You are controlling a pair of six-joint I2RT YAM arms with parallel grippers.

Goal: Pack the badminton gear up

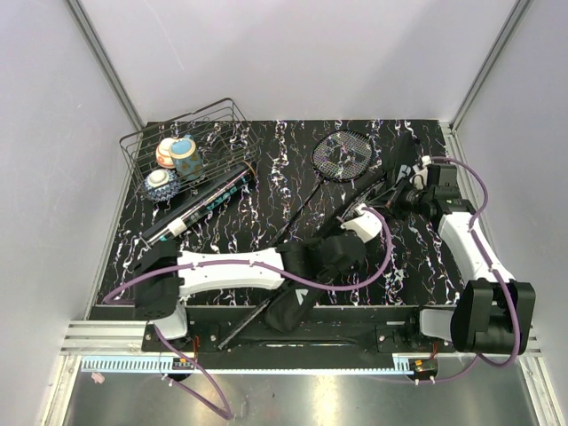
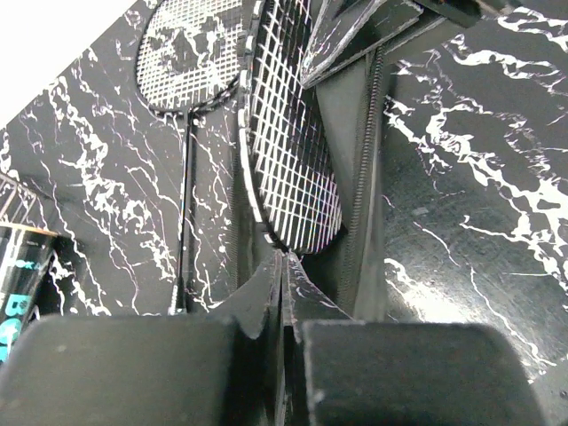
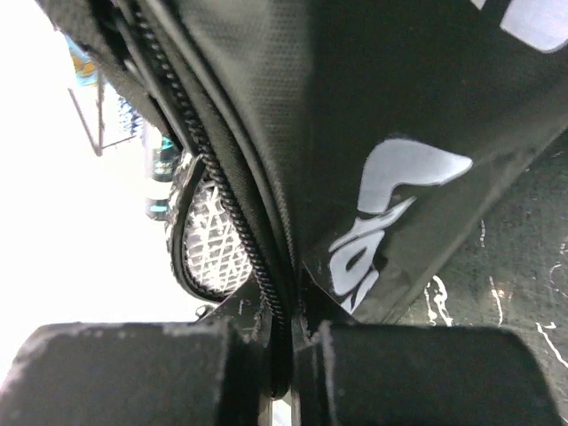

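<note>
The black bag (image 1: 297, 306) lies diagonally across the table, its wide end at the far right. My right gripper (image 1: 399, 193) is shut on the bag's zipper edge (image 3: 257, 257) and holds the mouth apart. One racket head (image 2: 293, 133) stands on edge inside the bag's mouth (image 2: 359, 177). Its near end meets my left gripper (image 2: 286, 257), which is shut; I cannot tell if it pinches anything. A second racket (image 1: 342, 155) lies flat on the table beside the bag, and its head (image 3: 209, 235) shows in the right wrist view too. The long black tube (image 1: 200, 206) lies at the left.
A black wire basket (image 1: 146, 142) with patterned bowls (image 1: 173, 155) stands at the far left corner, next to the tube. Grey walls enclose the table on three sides. My left arm (image 1: 231, 266) stretches across the near part of the table.
</note>
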